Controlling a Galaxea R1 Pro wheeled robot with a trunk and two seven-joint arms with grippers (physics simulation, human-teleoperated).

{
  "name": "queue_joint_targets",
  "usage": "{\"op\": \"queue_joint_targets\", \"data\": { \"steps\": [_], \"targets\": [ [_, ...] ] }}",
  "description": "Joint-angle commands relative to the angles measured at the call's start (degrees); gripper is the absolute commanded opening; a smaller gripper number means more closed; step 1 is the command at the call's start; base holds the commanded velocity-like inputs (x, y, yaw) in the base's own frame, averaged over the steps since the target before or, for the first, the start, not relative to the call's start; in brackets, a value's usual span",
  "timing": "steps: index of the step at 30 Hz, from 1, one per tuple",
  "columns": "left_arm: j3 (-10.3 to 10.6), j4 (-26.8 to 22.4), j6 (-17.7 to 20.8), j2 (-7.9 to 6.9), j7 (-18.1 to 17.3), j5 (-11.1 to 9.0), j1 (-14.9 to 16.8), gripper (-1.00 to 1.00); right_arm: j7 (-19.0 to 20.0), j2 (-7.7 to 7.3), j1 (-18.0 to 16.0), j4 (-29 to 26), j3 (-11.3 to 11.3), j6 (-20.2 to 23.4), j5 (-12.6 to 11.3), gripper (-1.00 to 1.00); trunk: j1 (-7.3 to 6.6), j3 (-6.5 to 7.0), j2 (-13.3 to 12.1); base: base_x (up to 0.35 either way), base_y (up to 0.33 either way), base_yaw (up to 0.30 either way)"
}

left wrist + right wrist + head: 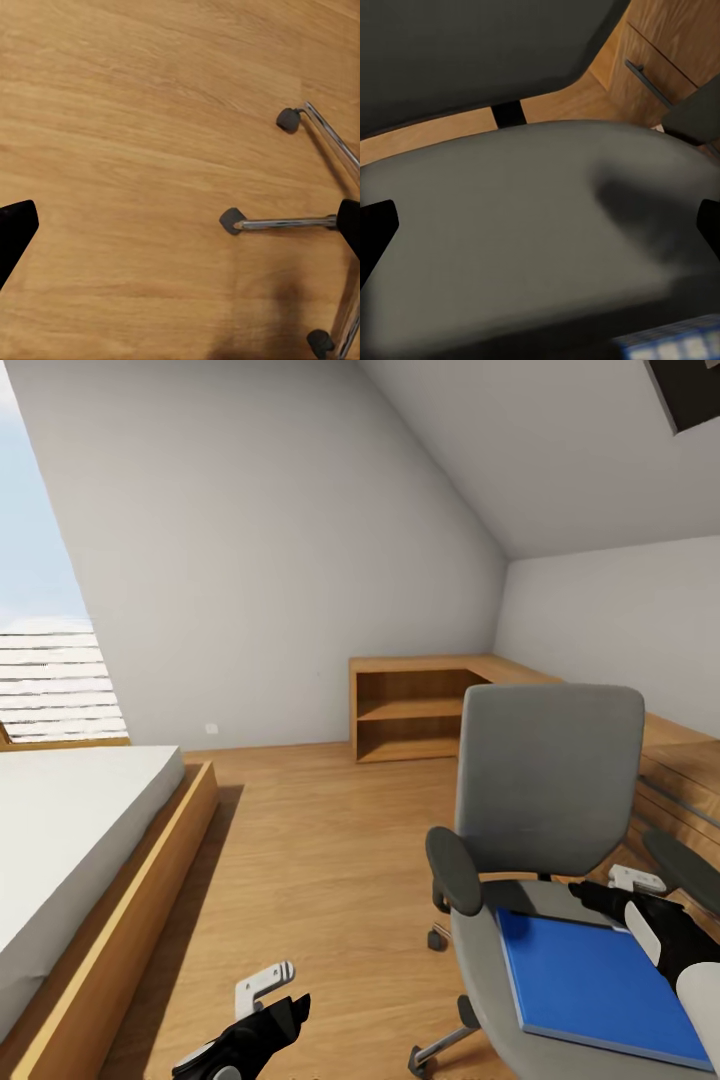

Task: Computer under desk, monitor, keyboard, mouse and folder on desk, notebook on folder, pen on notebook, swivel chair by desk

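Note:
The grey swivel chair (548,780) stands at the right of the head view, its back toward the far wall. A flat blue folder (595,985) lies on its seat. My right gripper (592,896) hovers open just over the seat, at the folder's far edge. In the right wrist view its fingertips (376,232) are spread wide above the grey seat (525,225), with a folder corner (671,349) at the frame's edge. My left gripper (283,1015) hangs open low over the wooden floor, left of the chair. Its wrist view looks down on the chair's metal legs and casters (232,220).
A low bed (70,840) in a wooden frame takes up the left side. An open wooden shelf unit (410,712) stands against the far wall. A light-wood chest of drawers (685,775) runs along the right, close behind the chair. Bare wooden floor (320,840) lies between bed and chair.

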State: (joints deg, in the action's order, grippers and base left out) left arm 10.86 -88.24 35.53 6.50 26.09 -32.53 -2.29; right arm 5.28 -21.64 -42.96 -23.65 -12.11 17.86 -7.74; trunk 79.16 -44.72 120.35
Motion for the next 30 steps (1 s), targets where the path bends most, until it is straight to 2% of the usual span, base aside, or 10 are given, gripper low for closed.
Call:
{"op": "queue_joint_targets", "data": {
  "steps": [1,30],
  "targets": [
    [0.04,-0.09,0.06,0.00,0.54,-0.60,0.01,1.00,0.19,0.02,-0.01,-0.09,-0.28,0.33,-0.30,1.00,-0.01,-0.13,0.02,0.000,0.000,0.000],
    [0.12,-0.09,0.06,0.00,0.54,-0.72,0.01,1.00,0.17,0.02,-0.01,-0.09,-0.28,0.33,-0.28,1.00,-0.01,-2.54,0.02,0.000,0.000,0.000]
  ]
}}
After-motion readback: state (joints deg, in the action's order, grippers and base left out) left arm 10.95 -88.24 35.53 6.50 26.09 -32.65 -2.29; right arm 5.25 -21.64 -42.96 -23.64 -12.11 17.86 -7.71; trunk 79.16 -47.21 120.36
